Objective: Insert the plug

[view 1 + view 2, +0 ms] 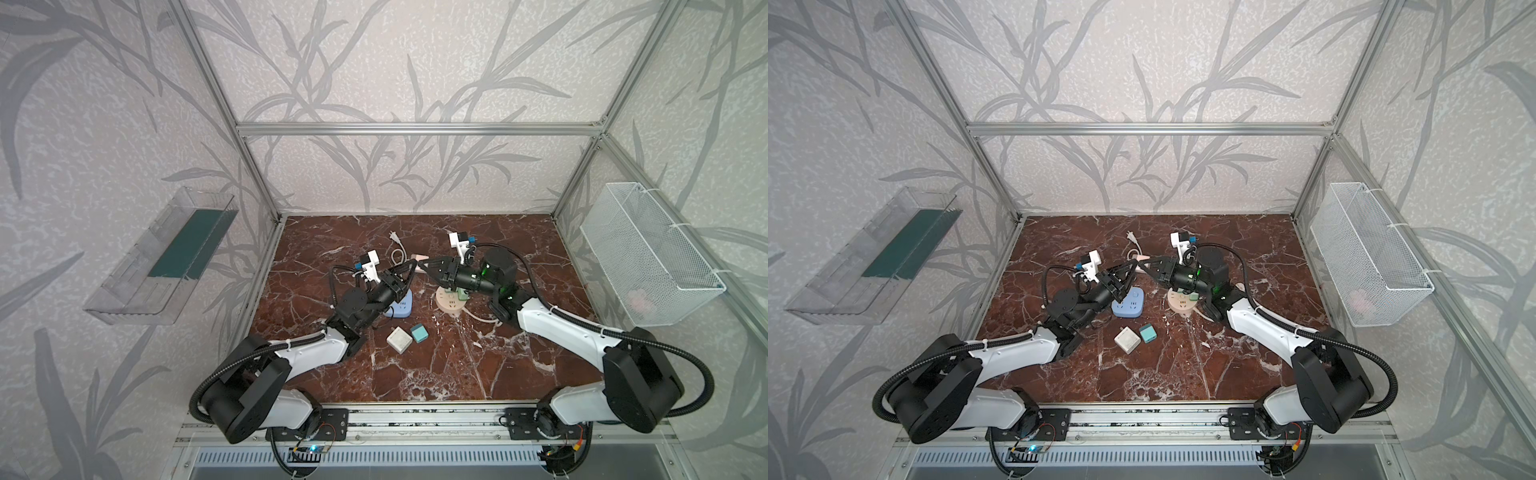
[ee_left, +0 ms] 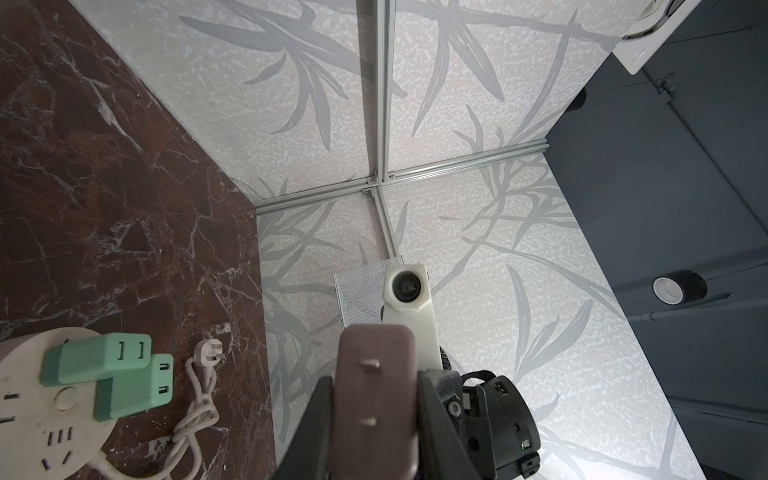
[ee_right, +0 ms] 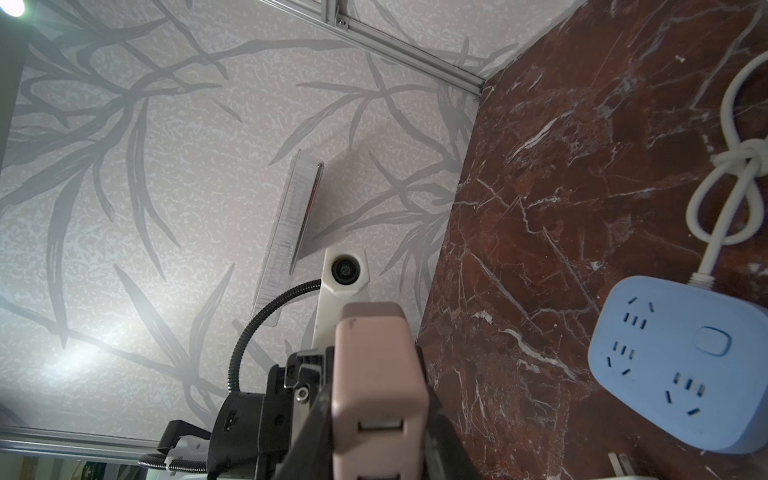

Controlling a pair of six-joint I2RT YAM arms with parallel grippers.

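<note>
A pink plug (image 1: 420, 258) (image 1: 1142, 257) hangs above the marble table, between my two grippers, which meet tip to tip. My left gripper (image 1: 412, 267) (image 2: 374, 415) is shut on it; the left wrist view shows the plug's (image 2: 376, 395) face with its two metal prongs. My right gripper (image 1: 429, 266) (image 3: 378, 424) is shut on the other end, where the plug's (image 3: 378, 365) USB ports show. A blue power strip (image 1: 401, 305) (image 3: 681, 374) lies under the left arm. A round beige socket (image 1: 451, 305) (image 2: 41, 407) lies under the right arm.
Two green adapters (image 2: 104, 361) sit plugged into the round socket. A white charger (image 1: 399, 340) and a teal one (image 1: 419, 332) lie near the table's middle. A knotted white cord (image 1: 397, 249) lies behind. On the side walls hang a wire basket (image 1: 648, 257) and a clear shelf (image 1: 166, 257).
</note>
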